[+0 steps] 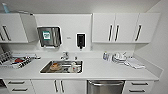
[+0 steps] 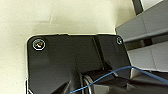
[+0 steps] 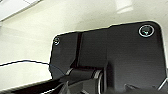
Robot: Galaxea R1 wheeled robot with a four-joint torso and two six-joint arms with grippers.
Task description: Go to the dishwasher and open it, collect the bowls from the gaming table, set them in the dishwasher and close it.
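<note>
We're facing the kitchen counter (image 1: 105, 68), and the dishwasher (image 1: 105, 86) sits low, just right of the sink (image 1: 61, 67), its steel door closed, so opening comes first. Whether either pincer is released or clenched, I cannot tell; both wrists look down at pale floor.

No wording, brand or number can be read anywhere. The paper towel dispenser (image 1: 49, 36) on the far wall, left of the soap dispenser (image 1: 80, 40), carries a teal and white label (image 1: 46, 35), its print too blurred to make out.
</note>
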